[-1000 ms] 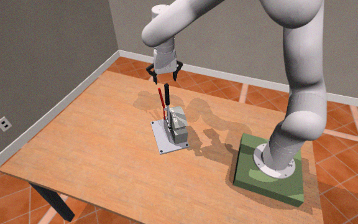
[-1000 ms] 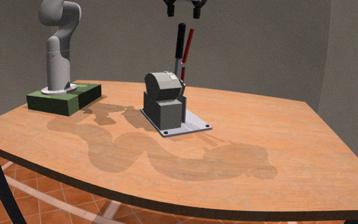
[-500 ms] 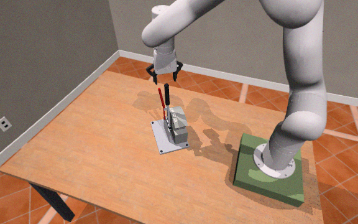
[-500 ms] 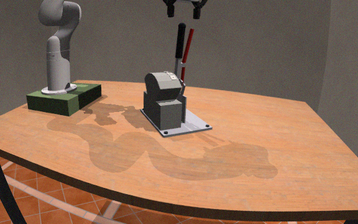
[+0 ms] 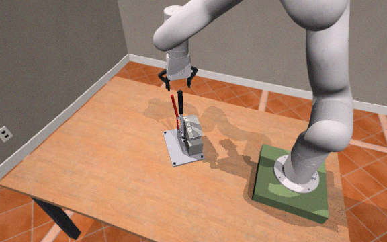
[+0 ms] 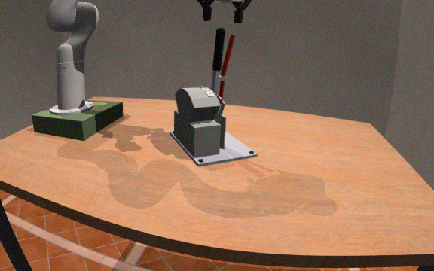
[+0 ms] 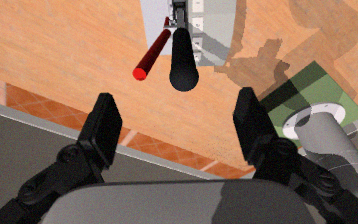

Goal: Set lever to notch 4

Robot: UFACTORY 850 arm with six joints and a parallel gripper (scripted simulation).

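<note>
The gripper [image 5: 178, 88] hung wide open and empty just above the handle [image 5: 180, 101], upper centre of the top view. The red bar [image 5: 174, 109] splayed off beside it. Both looked stiff and slim; the upper ends together seemed the best hold

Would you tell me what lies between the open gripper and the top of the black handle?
Nothing: in the exterior view only bare wall shows between the open gripper and the handle.
</note>
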